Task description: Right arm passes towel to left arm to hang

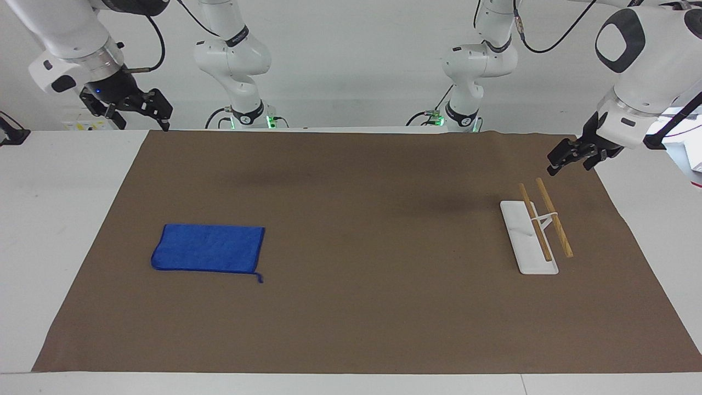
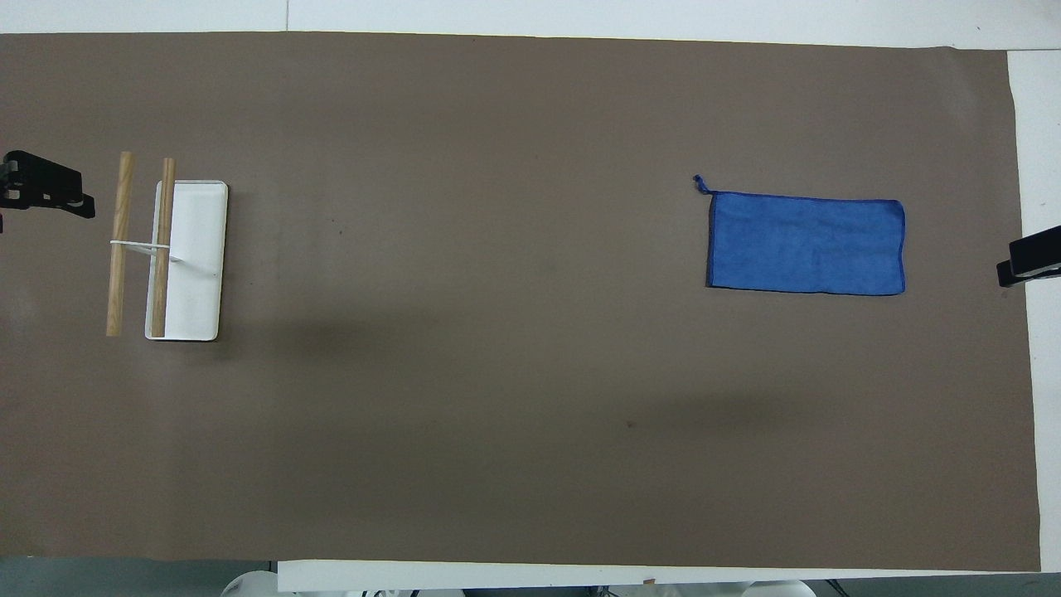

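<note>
The towel (image 1: 211, 248) (image 2: 806, 243), a bright blue cloth, lies flat on the brown mat (image 1: 351, 230) toward the right arm's end. Its cord loop (image 1: 259, 277) (image 2: 701, 184) sticks out at one corner. My right gripper (image 1: 140, 115) (image 2: 1028, 261), with a blue light at its wrist, hangs open and empty in the air over the mat's edge at that end, apart from the towel. My left gripper (image 1: 570, 163) (image 2: 46, 195) hangs open and empty over the mat's edge at the left arm's end, just beside the rack.
A small rack (image 1: 540, 225) (image 2: 141, 245) with two wooden bars on a white base (image 1: 518, 230) (image 2: 199, 249) stands toward the left arm's end. The brown mat covers most of the white table (image 1: 66, 219).
</note>
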Motion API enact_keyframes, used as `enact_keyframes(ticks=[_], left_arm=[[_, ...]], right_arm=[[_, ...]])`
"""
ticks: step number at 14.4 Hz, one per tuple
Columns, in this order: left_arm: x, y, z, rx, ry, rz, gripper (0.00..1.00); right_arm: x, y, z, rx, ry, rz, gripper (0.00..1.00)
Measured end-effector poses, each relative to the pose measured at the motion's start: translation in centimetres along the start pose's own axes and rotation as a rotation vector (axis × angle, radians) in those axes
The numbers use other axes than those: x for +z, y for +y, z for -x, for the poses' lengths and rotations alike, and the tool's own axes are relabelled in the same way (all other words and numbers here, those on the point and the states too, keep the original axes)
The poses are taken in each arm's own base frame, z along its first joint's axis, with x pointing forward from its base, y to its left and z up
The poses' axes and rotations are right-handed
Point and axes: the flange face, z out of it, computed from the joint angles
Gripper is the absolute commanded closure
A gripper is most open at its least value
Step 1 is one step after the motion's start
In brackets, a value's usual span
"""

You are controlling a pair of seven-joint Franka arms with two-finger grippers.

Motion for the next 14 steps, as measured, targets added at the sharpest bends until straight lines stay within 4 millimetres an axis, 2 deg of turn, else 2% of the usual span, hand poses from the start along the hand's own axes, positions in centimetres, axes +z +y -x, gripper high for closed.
enact_keyframes(ticks=[10, 12, 14], left_arm=[[0.0, 0.0, 0.0, 0.000, 0.000, 0.000, 0.00], [0.0, 0.0, 0.0, 0.000, 0.000, 0.000, 0.00], [0.0, 0.0, 0.0, 0.000, 0.000, 0.000, 0.00]], right_arm=[[0.1, 0.4, 0.0, -0.007, 0.002, -0.001, 0.00], [0.3, -0.1, -1.0, -0.034, 0.066, -0.005, 0.00], [2.3, -2.0, -2.8, -0.069, 0.111, -0.002, 0.00]])
